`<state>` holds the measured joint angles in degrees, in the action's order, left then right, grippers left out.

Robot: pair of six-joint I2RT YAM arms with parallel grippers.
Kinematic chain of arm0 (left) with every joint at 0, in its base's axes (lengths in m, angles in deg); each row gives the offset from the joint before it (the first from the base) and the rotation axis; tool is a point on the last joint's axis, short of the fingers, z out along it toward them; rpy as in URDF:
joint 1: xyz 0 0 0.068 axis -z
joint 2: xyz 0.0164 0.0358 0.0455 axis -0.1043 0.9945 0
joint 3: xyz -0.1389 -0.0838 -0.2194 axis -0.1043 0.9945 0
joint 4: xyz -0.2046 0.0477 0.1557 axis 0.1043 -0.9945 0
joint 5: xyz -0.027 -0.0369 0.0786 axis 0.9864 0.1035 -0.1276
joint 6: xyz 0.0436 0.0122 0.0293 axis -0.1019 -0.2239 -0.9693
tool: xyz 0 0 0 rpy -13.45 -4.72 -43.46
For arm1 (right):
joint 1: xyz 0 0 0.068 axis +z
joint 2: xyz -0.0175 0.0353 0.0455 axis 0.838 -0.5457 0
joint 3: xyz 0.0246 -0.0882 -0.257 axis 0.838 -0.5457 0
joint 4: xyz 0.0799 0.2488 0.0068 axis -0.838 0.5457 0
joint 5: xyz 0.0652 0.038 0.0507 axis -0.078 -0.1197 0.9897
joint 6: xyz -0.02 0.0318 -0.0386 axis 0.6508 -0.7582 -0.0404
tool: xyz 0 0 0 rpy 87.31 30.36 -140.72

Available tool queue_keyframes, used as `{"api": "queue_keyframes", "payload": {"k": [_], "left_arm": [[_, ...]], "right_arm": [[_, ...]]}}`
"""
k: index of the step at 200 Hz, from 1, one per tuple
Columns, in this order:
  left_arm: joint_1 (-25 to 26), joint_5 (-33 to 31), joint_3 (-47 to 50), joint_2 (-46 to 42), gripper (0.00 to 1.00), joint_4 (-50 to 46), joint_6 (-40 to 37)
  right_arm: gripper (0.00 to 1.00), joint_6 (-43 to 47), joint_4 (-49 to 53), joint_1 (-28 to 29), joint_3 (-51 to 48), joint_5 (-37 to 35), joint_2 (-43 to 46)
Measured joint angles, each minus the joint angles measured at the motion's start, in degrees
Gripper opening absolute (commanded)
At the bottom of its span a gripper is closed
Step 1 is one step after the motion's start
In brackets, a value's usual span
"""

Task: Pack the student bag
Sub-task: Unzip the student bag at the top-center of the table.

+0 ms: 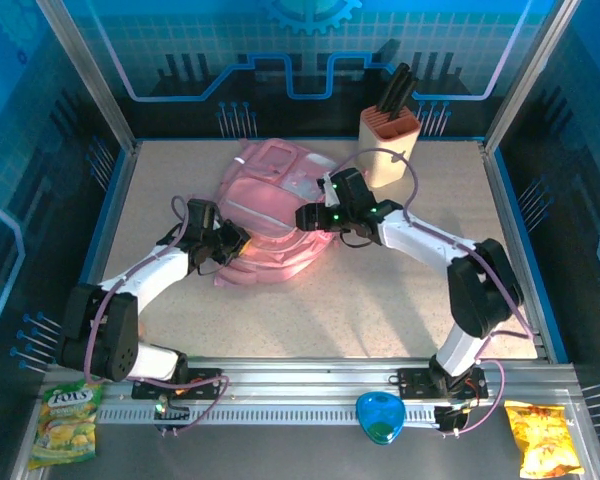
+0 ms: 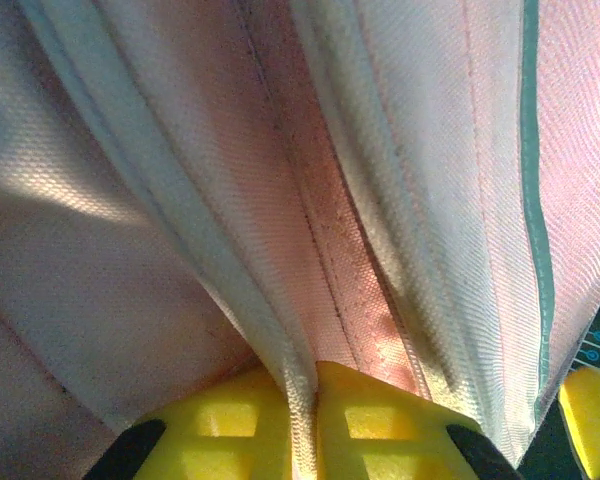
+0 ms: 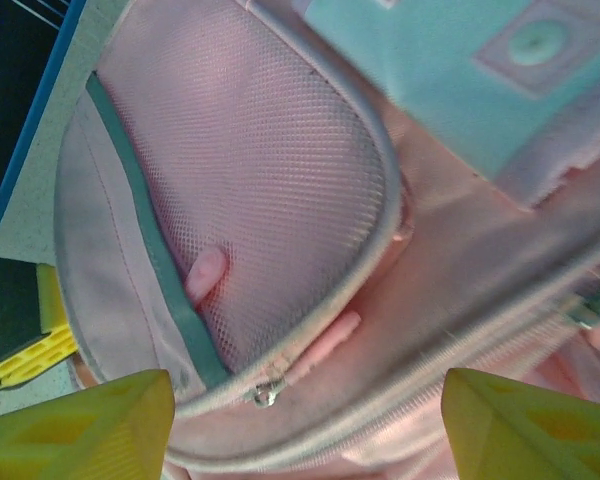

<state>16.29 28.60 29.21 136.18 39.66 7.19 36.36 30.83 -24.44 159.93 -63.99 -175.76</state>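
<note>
The student bag (image 1: 270,205), a soft pink backpack, lies flat toward the back of the table. My left gripper (image 1: 232,243) is at its near left edge. In the left wrist view its yellow fingers (image 2: 380,420) are shut on a raised fold of the bag's fabric (image 2: 300,300). My right gripper (image 1: 312,217) hovers over the bag's right side. Its yellow fingertips (image 3: 80,430) stand wide apart, open and holding nothing. Between them lie a metal zipper slider (image 3: 265,393) with a pink pull tab (image 3: 325,340), and above these a mesh pocket (image 3: 250,180).
A beige block holding black-handled items (image 1: 390,145) stands at the back right, close to the right arm. On the near rail lie a green snack bag (image 1: 68,420), a blue object (image 1: 380,418) and a yellow snack bag (image 1: 540,438). Blue walls enclose the table.
</note>
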Motion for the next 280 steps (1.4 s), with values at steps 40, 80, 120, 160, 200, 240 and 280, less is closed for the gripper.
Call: {"api": "queue_keyframes", "payload": {"k": [40, 80, 120, 160, 200, 240, 280], "left_arm": [[0.0, 0.4, -0.5, 0.3, 0.13, -0.4, -0.6], [0.0, 0.4, -0.8, 0.3, 0.14, -0.8, -1.2], [0.0, 0.4, -1.0, 0.6, 0.14, -1.3, -1.2], [0.0, 0.5, -1.2, 0.7, 0.14, -1.4, -1.5], [0.0, 0.6, -1.7, 0.7, 0.14, -1.5, -1.6], [0.0, 0.6, -1.8, 0.7, 0.14, -1.7, -1.6], [0.0, 0.7, -1.8, 0.7, 0.15, -1.7, -1.6]], "right_arm": [[0.76, -0.2, -0.3, 0.1, 5.1, 2.0, -6.1], [0.78, -0.2, 0.1, 0.1, 8.3, 4.3, -9.3], [0.77, 0.3, 0.7, 0.2, 8.1, 8.2, -9.7], [0.74, 2.3, 1.6, 1.6, 2.0, 14.5, -5.0], [0.68, 5.9, 5.0, 2.5, -1.6, 14.5, -0.9], [0.61, 10.5, 6.8, 3.0, -1.9, 5.9, 0.1], [0.51, 16.7, 7.3, 6.6, -1.7, -2.7, 0.0]]}}
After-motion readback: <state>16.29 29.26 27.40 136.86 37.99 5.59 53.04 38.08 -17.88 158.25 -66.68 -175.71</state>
